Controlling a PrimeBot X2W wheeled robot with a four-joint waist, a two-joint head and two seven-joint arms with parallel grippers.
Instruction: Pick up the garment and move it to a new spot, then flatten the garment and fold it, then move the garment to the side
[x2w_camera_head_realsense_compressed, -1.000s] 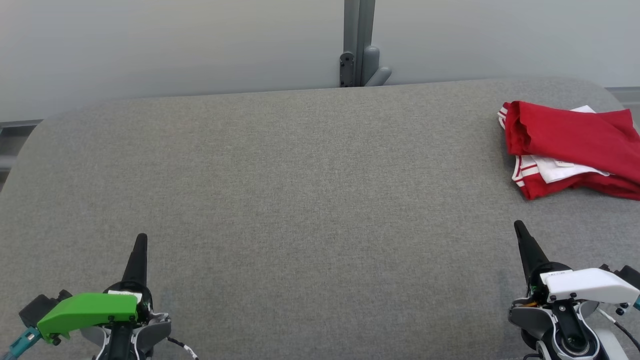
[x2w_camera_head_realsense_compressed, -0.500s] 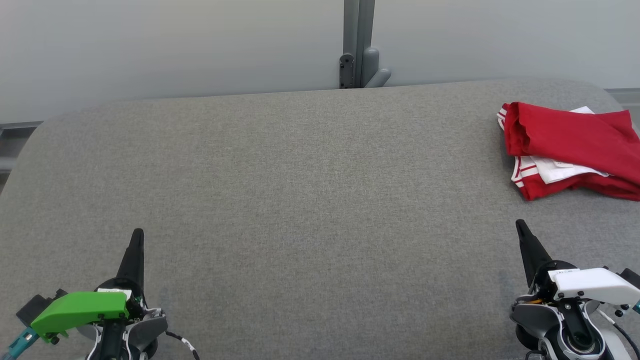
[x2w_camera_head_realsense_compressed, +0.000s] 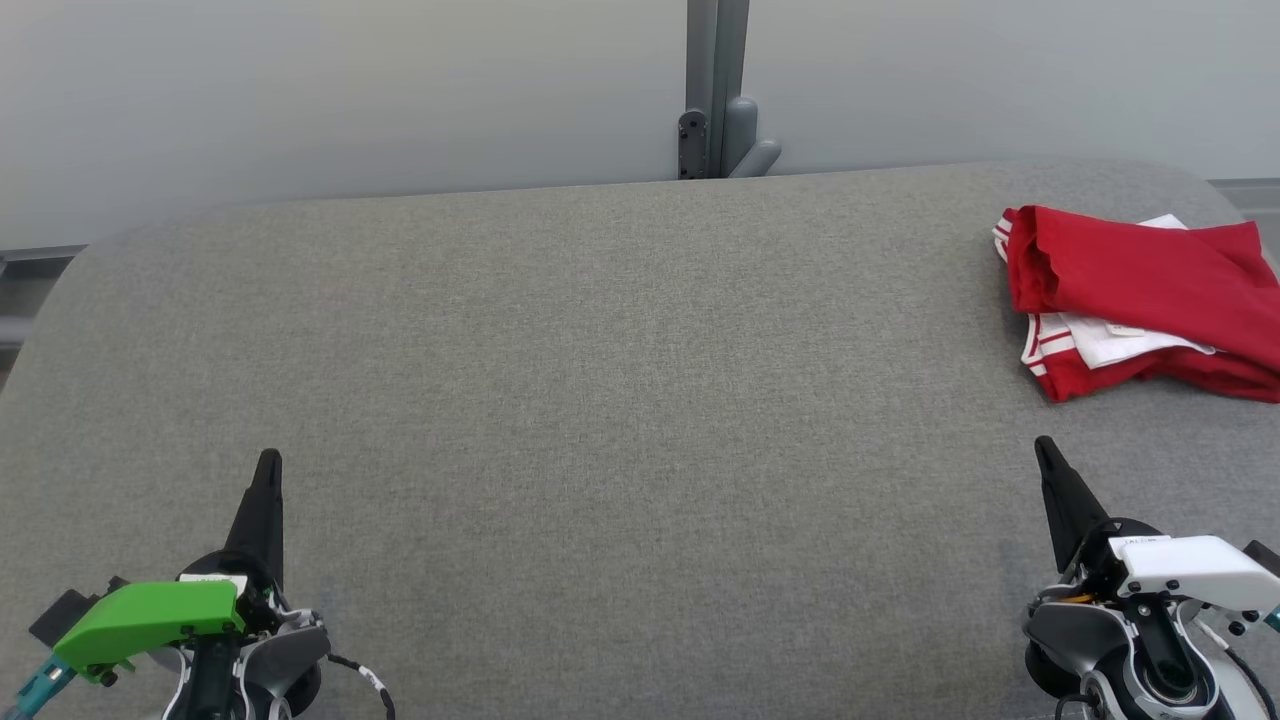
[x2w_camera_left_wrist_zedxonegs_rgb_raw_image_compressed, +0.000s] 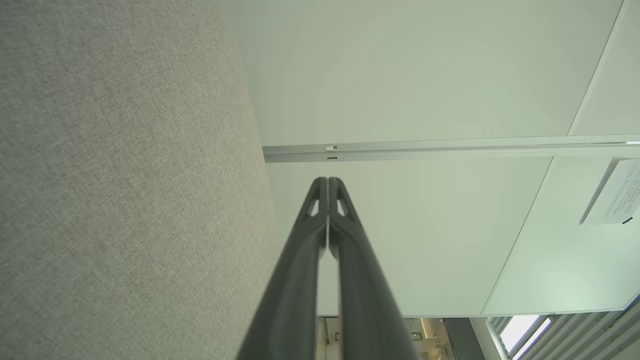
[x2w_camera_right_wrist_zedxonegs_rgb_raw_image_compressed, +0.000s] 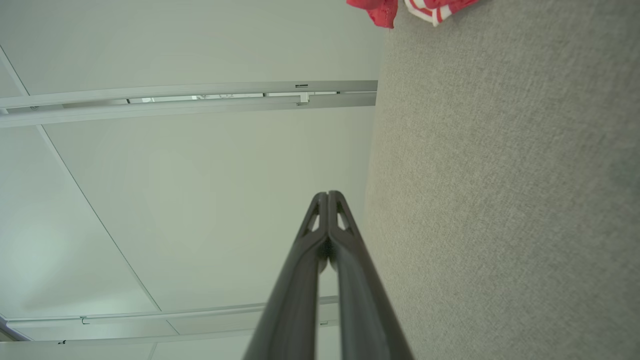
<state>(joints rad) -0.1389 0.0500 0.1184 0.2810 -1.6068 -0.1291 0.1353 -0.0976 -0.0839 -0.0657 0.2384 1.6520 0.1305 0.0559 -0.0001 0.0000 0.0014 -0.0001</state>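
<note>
Red-and-white shirt (x2w_camera_head_realsense_compressed: 1140, 295), roughly folded, lies at the tabletop's (x2w_camera_head_realsense_compressed: 640, 400) far right corner (set aside, task likely done) | left gripper (x2w_camera_head_realsense_compressed: 268, 462) fingers together, empty, parked by the near edge | right gripper (x2w_camera_head_realsense_compressed: 1043, 450) likewise

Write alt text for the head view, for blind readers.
A red garment lies folded at the far right of a grey table. The left hand and right hand, both shut and empty, are at the near corners.

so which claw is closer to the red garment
Right. The right claw sits just in front of the red garment, apart from it; the left claw is far across the grey surface to its left.
</note>
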